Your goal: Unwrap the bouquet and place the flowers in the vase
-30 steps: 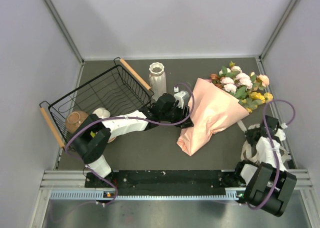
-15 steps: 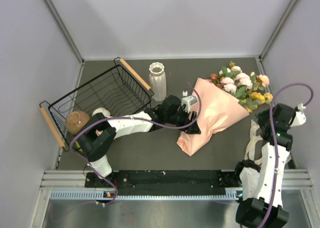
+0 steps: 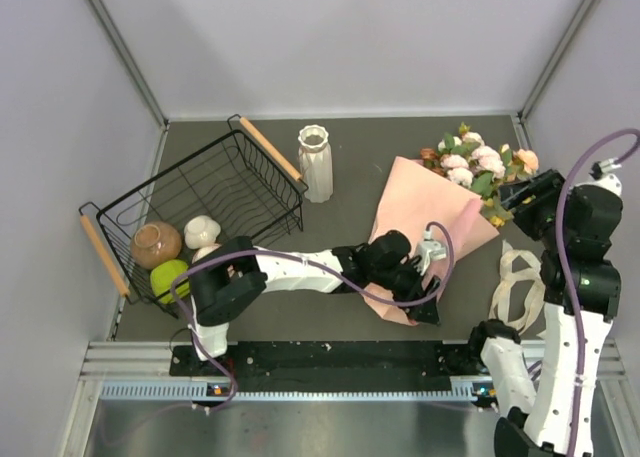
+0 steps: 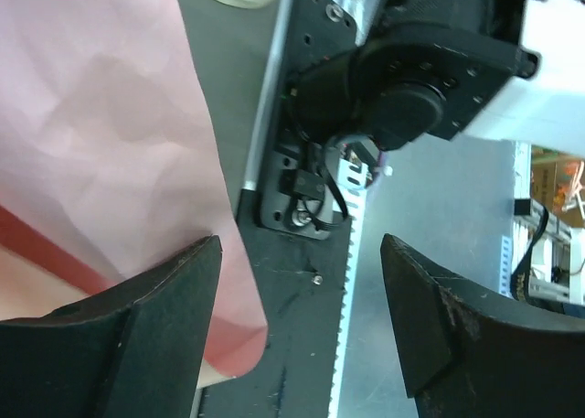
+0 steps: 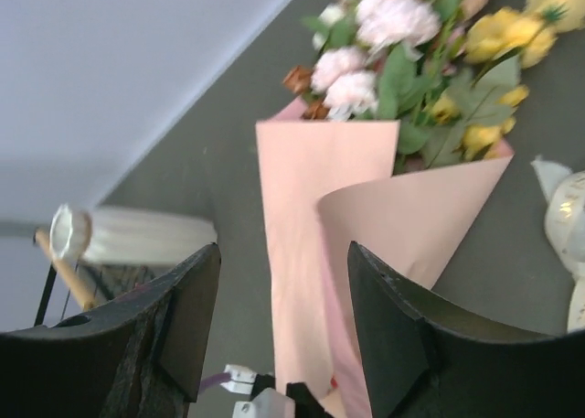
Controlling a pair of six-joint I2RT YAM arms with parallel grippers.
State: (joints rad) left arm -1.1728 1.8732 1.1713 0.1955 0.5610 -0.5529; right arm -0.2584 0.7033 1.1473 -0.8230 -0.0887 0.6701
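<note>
You moved the left jaws, apart, to the bouquet (image 3: 430,219) tip; right jaws rose, also apart; unwrapping had not begun.

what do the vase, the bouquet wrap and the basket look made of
Vase: likely ceramic, matte white, with ribbed sides. Wrap: paper by the look, matte salmon pink, with soft creases and a folded edge. Basket: thin black wire grid, probably coated metal, with wood-coloured handles.
</note>
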